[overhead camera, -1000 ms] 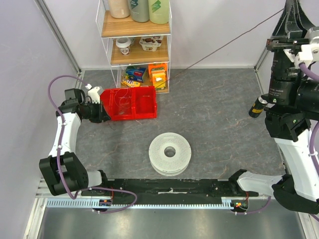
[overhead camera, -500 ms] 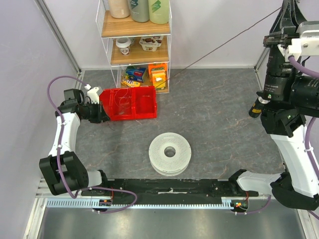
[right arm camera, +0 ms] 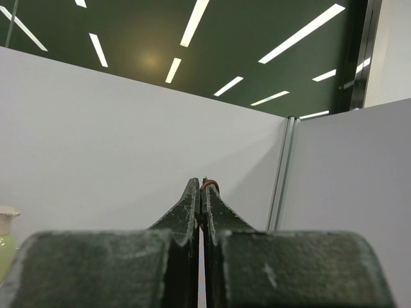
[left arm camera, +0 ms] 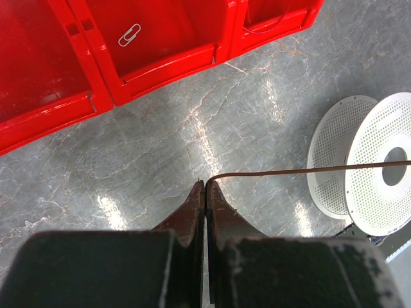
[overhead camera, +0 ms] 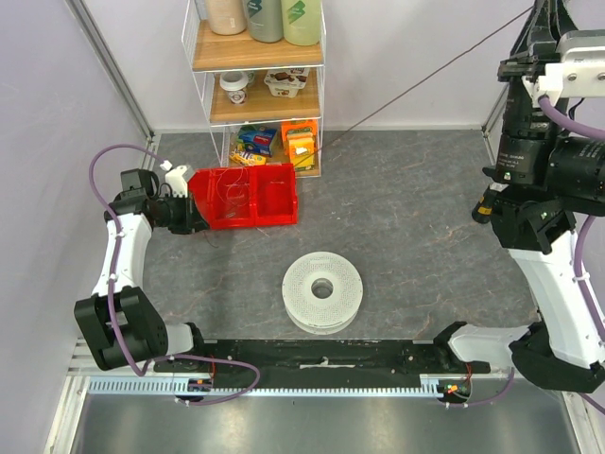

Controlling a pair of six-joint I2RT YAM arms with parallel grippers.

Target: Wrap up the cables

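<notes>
Seen from above, a white spool (overhead camera: 322,291) lies flat on the grey table (overhead camera: 416,218). The left hand (overhead camera: 197,218) sits low, left of the spool and further back, at the corner of a red bin (overhead camera: 244,197). The right hand (overhead camera: 546,17) is raised high, far to the spool's right and back. A thin dark wire (overhead camera: 425,80) slants down from it toward the foot of the shelf (overhead camera: 257,85) behind the spool.

In the left wrist view, the left hand (left arm camera: 205,187) is pressed together, pinching the wire (left arm camera: 308,169) at its tips. From there the wire runs across in front of the spool (left arm camera: 369,205). A paper clip (left arm camera: 129,34) lies in the red bin (left arm camera: 160,58).

In the right wrist view, the right hand (right arm camera: 201,186) points up at the wall and ceiling lights. It is pressed together, with a small loop of wire (right arm camera: 210,184) pinched at its tips.
</notes>
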